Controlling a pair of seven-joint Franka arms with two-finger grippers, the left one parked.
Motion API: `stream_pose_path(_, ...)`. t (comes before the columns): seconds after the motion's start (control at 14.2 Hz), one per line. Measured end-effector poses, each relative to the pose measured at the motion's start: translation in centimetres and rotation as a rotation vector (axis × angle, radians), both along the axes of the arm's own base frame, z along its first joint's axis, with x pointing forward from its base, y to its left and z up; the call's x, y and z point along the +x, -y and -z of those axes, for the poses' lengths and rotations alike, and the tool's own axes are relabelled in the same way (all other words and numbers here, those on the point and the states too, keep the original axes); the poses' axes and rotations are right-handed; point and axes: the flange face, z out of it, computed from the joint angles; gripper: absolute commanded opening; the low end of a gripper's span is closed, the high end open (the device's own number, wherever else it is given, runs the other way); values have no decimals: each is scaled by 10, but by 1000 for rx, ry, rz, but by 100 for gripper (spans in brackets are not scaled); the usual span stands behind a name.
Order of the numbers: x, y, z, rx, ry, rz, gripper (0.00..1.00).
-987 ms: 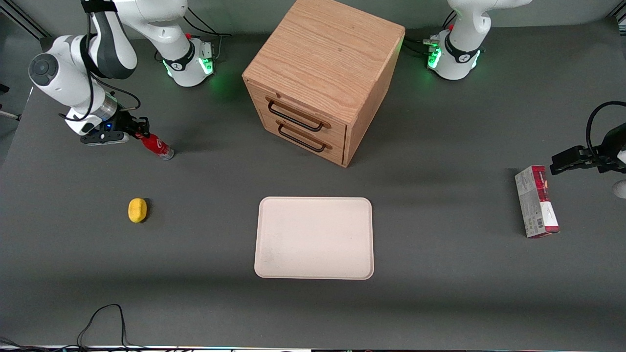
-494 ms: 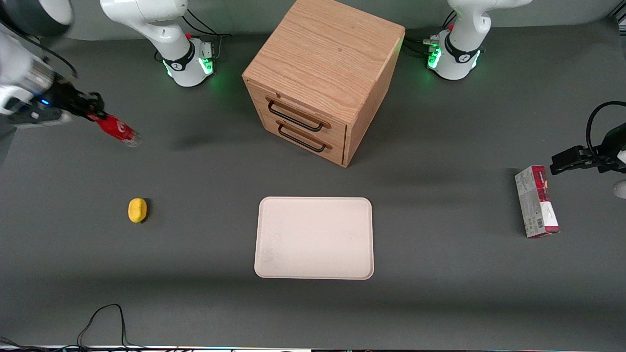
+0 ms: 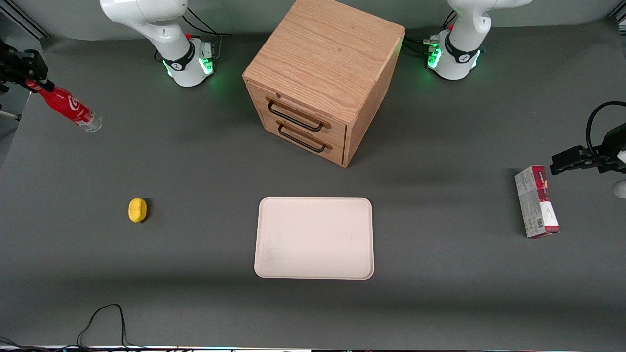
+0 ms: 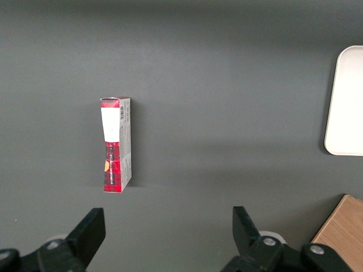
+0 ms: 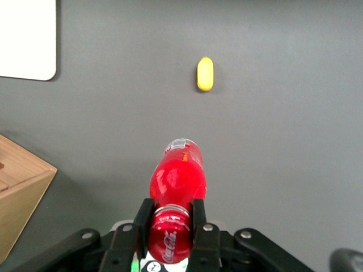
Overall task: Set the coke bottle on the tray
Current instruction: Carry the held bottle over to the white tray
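The coke bottle point(image 3: 68, 108) is red with a white logo and a clear base, and it hangs tilted high above the table at the working arm's end. My gripper point(image 3: 30, 82) is shut on its capped neck, with the base pointing down toward the table. In the right wrist view the gripper point(image 5: 170, 226) clamps the red cap between both fingers and the coke bottle point(image 5: 177, 178) sticks out past them. The cream-white tray point(image 3: 314, 238) lies flat on the table in front of the cabinet, nearer to the front camera; one corner of the tray point(image 5: 28, 39) shows in the wrist view.
A wooden two-drawer cabinet point(image 3: 320, 78) stands at the table's middle. A yellow lemon-like object point(image 3: 137, 210) lies between the bottle and the tray. A red-and-grey carton point(image 3: 536, 201) lies toward the parked arm's end. A black cable point(image 3: 102, 322) loops at the front edge.
My gripper has lifted the coke bottle off the table and carried it up and outward toward the working arm's edge of the front view.
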Motion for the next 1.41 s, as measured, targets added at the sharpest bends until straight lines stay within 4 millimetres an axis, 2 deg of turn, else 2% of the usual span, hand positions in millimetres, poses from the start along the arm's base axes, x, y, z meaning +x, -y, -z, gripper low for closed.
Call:
stream_pose_path(0.35,111,-77,-12,24,-24,-104,16)
stream_pose_path(0.49,148,-118,-5,21,-20,-164,10)
stream_pose_path(0.63,174,-170,13,21,-18,-234,6)
stream_pose_path(0.85,190,-253,39,-11,2,-344,2)
stream_pose_path(0.99,183,-310,51,-20,18,-392,2)
stream_pose_path(1.13,173,-355,58,-18,41,-442,2)
stream_pose_path(1.27,167,-384,64,-3,62,-485,2)
stream_pose_path(1.41,173,-396,78,8,78,-497,2)
